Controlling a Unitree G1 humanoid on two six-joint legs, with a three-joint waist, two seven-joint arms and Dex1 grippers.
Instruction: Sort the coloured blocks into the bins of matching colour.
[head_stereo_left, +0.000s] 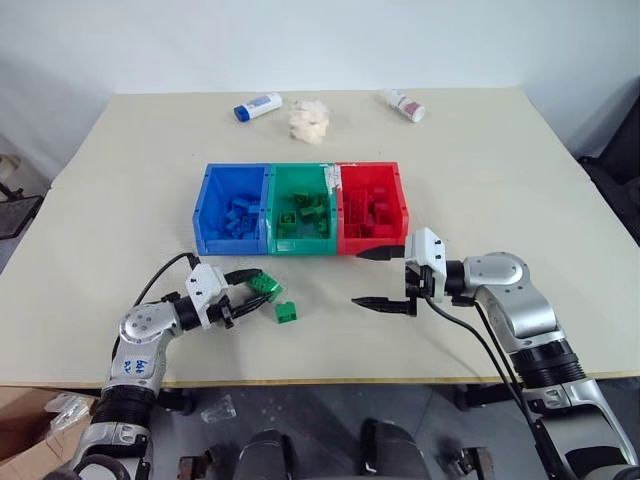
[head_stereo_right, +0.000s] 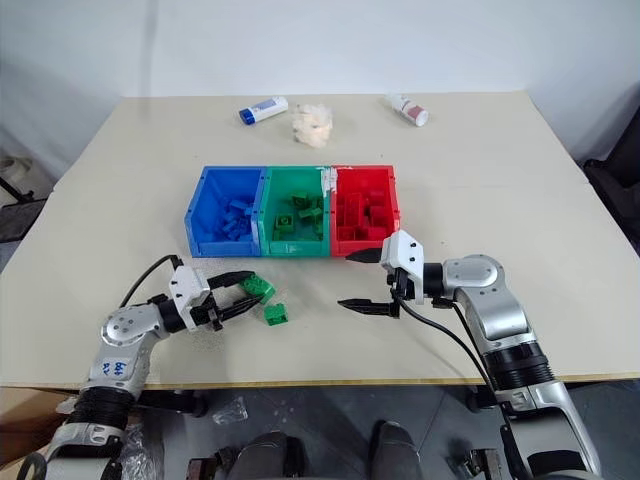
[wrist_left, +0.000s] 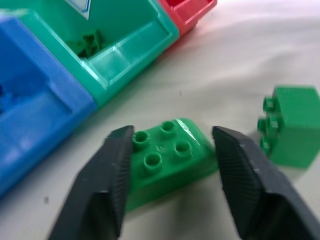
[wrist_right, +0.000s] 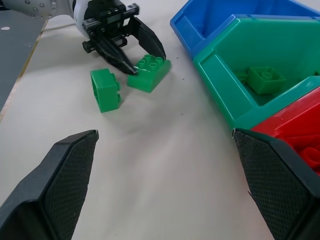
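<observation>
A green block (head_stereo_left: 267, 285) with a sloped end lies on the table in front of the bins. My left gripper (head_stereo_left: 258, 287) is closing on it, one finger (wrist_left: 107, 175) on each side, and the block still rests on the tabletop. A second, square green block (head_stereo_left: 287, 312) lies just beside it, free. The joined bins stand mid-table: blue bin (head_stereo_left: 232, 245), green bin (head_stereo_left: 300, 243) with several green bricks inside, red bin (head_stereo_left: 403, 200). My right gripper (head_stereo_left: 358, 278) hovers open and empty in front of the red bin, pointing toward the left gripper.
At the far side of the table lie a white and blue tube (head_stereo_left: 257, 106), a crumpled white lump (head_stereo_left: 309, 120) and a white and red bottle (head_stereo_left: 406, 104). The table's front edge (head_stereo_left: 330, 380) runs close below both grippers.
</observation>
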